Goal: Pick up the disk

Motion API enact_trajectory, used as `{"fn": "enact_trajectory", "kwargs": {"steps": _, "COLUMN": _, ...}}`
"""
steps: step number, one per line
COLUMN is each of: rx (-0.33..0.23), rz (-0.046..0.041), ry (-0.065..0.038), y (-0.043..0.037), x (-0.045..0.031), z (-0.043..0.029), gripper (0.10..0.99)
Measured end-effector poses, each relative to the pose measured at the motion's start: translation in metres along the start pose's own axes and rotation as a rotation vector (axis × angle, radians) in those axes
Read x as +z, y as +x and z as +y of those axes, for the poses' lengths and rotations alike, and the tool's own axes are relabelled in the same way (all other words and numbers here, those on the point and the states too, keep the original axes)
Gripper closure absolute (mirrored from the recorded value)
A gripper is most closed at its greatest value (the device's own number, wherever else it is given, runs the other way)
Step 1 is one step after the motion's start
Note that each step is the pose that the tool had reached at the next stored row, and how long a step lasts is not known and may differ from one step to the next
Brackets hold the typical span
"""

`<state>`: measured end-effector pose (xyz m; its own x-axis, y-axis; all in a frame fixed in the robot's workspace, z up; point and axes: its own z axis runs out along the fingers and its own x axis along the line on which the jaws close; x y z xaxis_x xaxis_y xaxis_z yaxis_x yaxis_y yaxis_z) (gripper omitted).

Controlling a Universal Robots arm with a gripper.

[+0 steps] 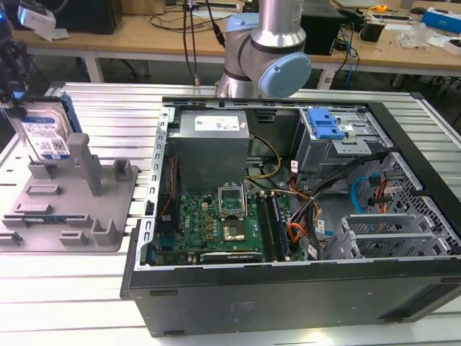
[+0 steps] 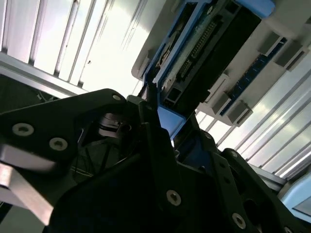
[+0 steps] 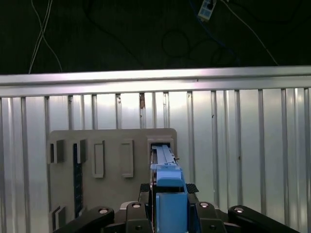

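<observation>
The claw (image 3: 167, 213) was clenched on the disk (image 1: 49, 133), gripping its top edge because it stood upright on edge in the grey fixture (image 1: 68, 205) on the counter (image 1: 65, 281).

The exterior view is evenly and brightly lit from above. Strong glare is thrown off the ribbed silver aluminium table top (image 2: 102, 43) in the second wrist view, where the black gripper body (image 2: 121, 184) is left underexposed.

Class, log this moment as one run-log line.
gripper: shut on flat silver hard drive with blue rails | drive: upright at grey plastic fixture | lift: cannot tell
</observation>
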<state>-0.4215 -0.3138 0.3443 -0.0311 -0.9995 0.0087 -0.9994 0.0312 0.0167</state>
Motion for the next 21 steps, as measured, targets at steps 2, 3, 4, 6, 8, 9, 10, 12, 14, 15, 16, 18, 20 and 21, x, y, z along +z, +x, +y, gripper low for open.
{"fn": "enact_trajectory", "kwargs": {"steps": 2, "rx": 0.0, "rz": 0.0, "ry": 0.0, "y": 0.0001, "x": -0.0121, "z": 0.0002, "gripper": 0.718}}
{"fn": "enact_trajectory", "kwargs": {"steps": 3, "rx": 0.0, "rz": 0.0, "ry": 0.0, "y": 0.0001, "x": -0.0178, "z": 0.0003, "gripper": 0.718}}
{"fn": "enact_trajectory", "kwargs": {"steps": 4, "rx": 0.0, "rz": 0.0, "ry": 0.0, "y": 0.0002, "x": -0.0219, "z": 0.0003, "gripper": 0.718}}
{"fn": "enact_trajectory", "kwargs": {"steps": 6, "rx": 0.0, "rz": 0.0, "ry": 0.0, "y": 0.0003, "x": -0.0331, "z": 0.0006, "gripper": 0.718}}
{"fn": "enact_trajectory", "kwargs": {"steps": 8, "rx": 0.0, "rz": 0.0, "ry": 0.0, "y": 0.0004, "x": -0.0437, "z": 0.0007, "gripper": 0.718}}
{"fn": "enact_trajectory", "kwargs": {"steps": 9, "rx": 0.0, "rz": 0.0, "ry": 0.0, "y": 0.0005, "x": -0.0538, "z": 0.0009, "gripper": 0.718}}
{"fn": "enact_trajectory", "kwargs": {"steps": 10, "rx": 0.0, "rz": -0.0001, "ry": 0.0, "y": 0.0005, "x": -0.0587, "z": 0.001, "gripper": 0.718}}
{"fn": "enact_trajectory", "kwargs": {"steps": 12, "rx": 0.0, "rz": 0.0, "ry": 0.0, "y": 0.0006, "x": -0.0755, "z": 0.0012, "gripper": 0.718}}
{"fn": "enact_trajectory", "kwargs": {"steps": 14, "rx": 0.0, "rz": 0.0, "ry": 0.0, "y": 0.0008, "x": -0.0883, "z": 0.0015, "gripper": 0.718}}
{"fn": "enact_trajectory", "kwargs": {"steps": 15, "rx": 0.0, "rz": 0.0, "ry": 0.0, "y": 0.0008, "x": -0.0931, "z": 0.0016, "gripper": 0.718}}
{"fn": "enact_trajectory", "kwargs": {"steps": 16, "rx": 0.0, "rz": -0.0001, "ry": 0.0, "y": 0.001, "x": -0.1015, "z": 0.0017, "gripper": 0.718}}
{"fn": "enact_trajectory", "kwargs": {"steps": 18, "rx": 0.0, "rz": 0.0, "ry": 0.0, "y": 0.0011, "x": -0.1184, "z": 0.002, "gripper": 0.718}}
{"fn": "enact_trajectory", "kwargs": {"steps": 20, "rx": 0.0, "rz": -0.0001, "ry": 0.0, "y": 0.0013, "x": -0.1319, "z": 0.0022, "gripper": 0.718}}
{"fn": "enact_trajectory", "kwargs": {"steps": 21, "rx": 0.0, "rz": -0.0001, "ry": 0.0, "y": 0.0014, "x": -0.1403, "z": 0.0024, "gripper": 0.718}}
